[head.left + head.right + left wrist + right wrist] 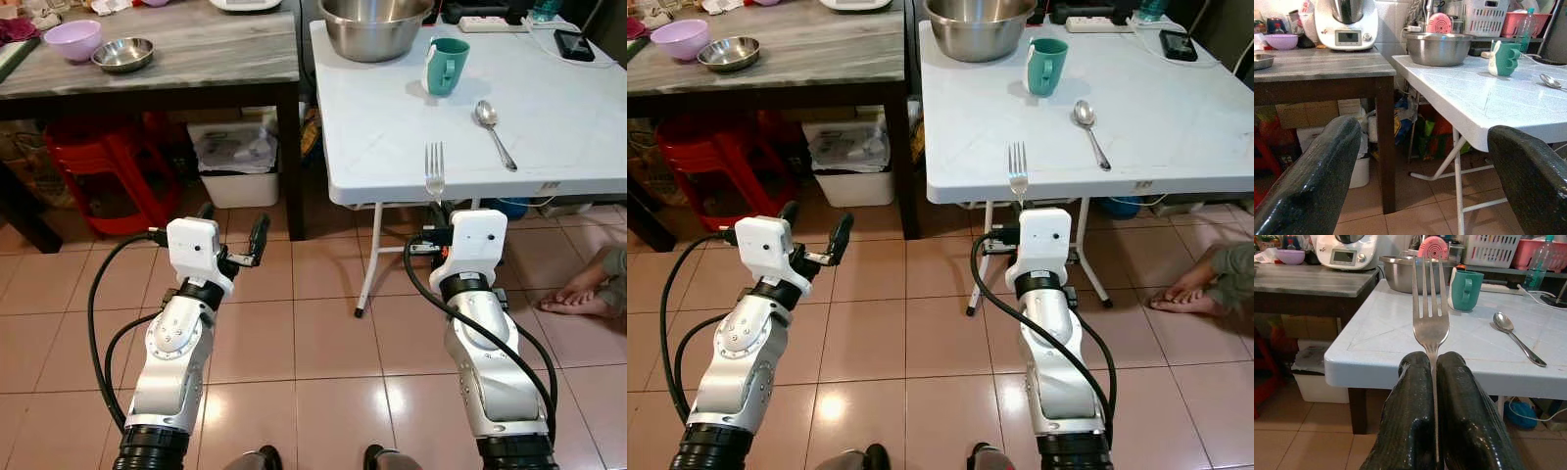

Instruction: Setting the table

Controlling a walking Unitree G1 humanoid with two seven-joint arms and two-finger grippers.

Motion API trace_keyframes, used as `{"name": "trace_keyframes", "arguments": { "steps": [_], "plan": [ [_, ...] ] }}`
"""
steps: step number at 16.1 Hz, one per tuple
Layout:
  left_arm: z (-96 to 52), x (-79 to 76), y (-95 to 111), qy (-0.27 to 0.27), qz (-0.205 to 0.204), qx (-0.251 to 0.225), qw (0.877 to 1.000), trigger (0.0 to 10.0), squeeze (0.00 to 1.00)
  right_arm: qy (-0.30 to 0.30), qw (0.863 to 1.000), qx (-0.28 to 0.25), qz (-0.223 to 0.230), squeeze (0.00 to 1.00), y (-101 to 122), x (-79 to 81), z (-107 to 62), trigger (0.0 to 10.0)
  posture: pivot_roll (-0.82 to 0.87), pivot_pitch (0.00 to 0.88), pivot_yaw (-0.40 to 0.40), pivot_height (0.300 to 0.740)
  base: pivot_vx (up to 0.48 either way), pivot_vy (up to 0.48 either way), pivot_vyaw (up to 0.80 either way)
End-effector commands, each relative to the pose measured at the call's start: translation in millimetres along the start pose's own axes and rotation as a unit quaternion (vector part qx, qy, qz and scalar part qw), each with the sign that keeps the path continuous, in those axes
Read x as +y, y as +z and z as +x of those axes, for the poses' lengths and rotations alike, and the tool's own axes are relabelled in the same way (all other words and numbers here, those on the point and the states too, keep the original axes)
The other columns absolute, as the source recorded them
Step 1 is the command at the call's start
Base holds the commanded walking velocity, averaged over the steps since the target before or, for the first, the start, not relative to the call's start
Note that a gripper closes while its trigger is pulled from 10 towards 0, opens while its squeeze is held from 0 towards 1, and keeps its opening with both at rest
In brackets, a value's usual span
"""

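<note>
At the white table's (392, 147) near edge, the fork (1430, 318) stands tines-up, its handle pinched between the 2 fingers of the right gripper (1432, 363). On the tabletop beyond lie a spoon (493, 131), a green mug (446, 66) and a steel bowl (375, 26). Left gripper (231, 233) hovers over the floor beside the table, fingers spread.

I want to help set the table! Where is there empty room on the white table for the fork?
The white table is bare along its near edge, left of the spoon and in front of the green mug. The right gripper holds the fork there. The far edge is crowded by the steel bowl.
</note>
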State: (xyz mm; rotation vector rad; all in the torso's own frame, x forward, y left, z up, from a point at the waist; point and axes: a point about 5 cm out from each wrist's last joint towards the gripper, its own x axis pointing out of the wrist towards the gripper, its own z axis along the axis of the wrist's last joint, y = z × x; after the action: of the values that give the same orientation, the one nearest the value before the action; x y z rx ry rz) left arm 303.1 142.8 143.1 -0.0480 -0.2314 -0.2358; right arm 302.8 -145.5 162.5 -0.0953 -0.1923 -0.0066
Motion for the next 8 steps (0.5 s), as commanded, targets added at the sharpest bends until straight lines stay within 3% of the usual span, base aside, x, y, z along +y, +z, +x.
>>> {"name": "trace_keyframes", "arguments": {
  "steps": [1,8],
  "plan": [
    [-1.2,-0.6,3.1,-0.009,-0.001,-0.005,1.0,10.0,0.0,-0.001,1.0,-0.011,0.001,0.0,4.3,-0.4,0.3,10.0,-0.11,0.171,0.04,0.74,0.428,0.0,0.0],
    [-1.1,-2.3,2.7,-0.013,-0.005,-0.004,1.0,10.0,0.0,-0.002,1.0,-0.009,0.007,0.0,4.1,0.1,1.0,10.0,-0.11,0.172,0.039,0.74,0.472,0.0,0.0]
  ]
}}
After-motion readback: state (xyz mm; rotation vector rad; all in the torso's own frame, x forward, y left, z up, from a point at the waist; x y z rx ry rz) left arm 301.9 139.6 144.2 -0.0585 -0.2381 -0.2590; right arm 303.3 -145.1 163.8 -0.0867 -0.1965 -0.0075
